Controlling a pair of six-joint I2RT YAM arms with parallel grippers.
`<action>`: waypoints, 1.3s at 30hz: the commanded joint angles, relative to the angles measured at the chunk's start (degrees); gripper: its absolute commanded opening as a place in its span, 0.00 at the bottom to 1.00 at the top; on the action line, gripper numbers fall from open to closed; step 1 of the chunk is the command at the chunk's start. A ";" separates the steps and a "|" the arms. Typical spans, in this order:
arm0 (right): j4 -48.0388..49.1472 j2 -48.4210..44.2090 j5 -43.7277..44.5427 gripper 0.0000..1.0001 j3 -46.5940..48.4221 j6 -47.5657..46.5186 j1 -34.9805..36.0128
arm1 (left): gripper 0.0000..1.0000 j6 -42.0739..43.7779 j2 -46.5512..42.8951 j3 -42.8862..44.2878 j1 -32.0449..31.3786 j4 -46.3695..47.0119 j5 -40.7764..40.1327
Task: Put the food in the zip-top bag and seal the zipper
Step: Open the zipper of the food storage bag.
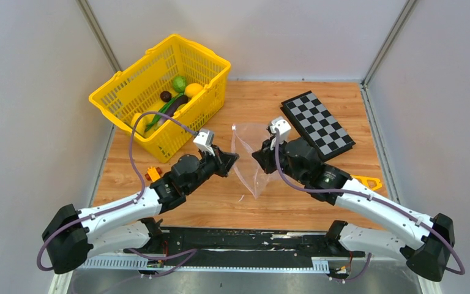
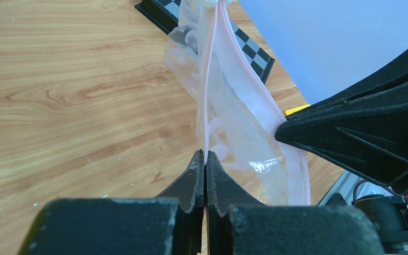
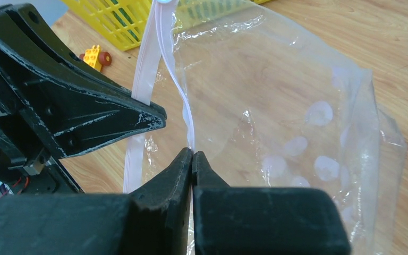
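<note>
The clear zip-top bag (image 1: 252,160) hangs between my two grippers over the wooden table, its mouth pulled apart. My left gripper (image 1: 234,160) is shut on the left lip of its pale pink zipper (image 2: 208,74). My right gripper (image 1: 257,155) is shut on the right lip of the zipper (image 3: 183,114). The bag (image 3: 292,117) looks empty, showing only pale printed spots. The food (image 1: 177,95) lies in the yellow basket: a green ball, a lemon, a purple eggplant, a long green pod and a dark ball.
The yellow lattice basket (image 1: 131,92) stands at the back left. A chequerboard (image 1: 316,124) lies at the back right. An orange toy car (image 1: 153,174) sits by the left arm, and an orange piece (image 1: 367,181) lies beside the right arm.
</note>
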 commanded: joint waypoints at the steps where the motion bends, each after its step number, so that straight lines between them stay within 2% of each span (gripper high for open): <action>1: -7.30 0.58 -1.73 0.05 4.64 -4.44 0.42 | 0.00 1.58 -0.84 3.84 -0.31 -2.13 -0.18; 6: -9.77 3.64 -2.94 0.14 8.78 -4.07 2.10 | 0.00 0.75 1.31 6.13 -0.84 -2.83 1.64; 9: -9.33 4.80 -1.84 0.23 9.94 -4.02 4.22 | 0.00 0.00 2.30 6.78 -1.13 -3.04 0.94; 15: -13.78 8.58 11.53 0.31 13.30 -4.64 8.00 | 0.00 -1.21 2.51 6.95 -1.54 -2.53 0.51; 19: -14.71 10.27 18.54 0.31 13.78 -6.16 9.67 | 0.00 -1.27 2.40 7.18 -1.85 -2.75 -0.03; 23: -12.54 10.19 22.71 0.26 12.48 -8.40 11.36 | 0.00 -1.44 2.25 7.13 -1.94 -3.07 -0.70; 29: -6.86 8.95 23.58 0.22 9.90 -9.72 12.16 | 0.00 -1.30 2.36 7.36 -1.90 -3.03 -0.60; 34: -4.46 10.08 27.18 0.00 10.14 -8.82 13.38 | 0.00 -0.69 2.25 7.60 -1.94 -4.18 -1.97; 39: 2.23 5.04 29.30 0.00 6.52 -11.23 13.88 | 0.00 2.13 1.96 8.31 -1.94 -9.61 -7.04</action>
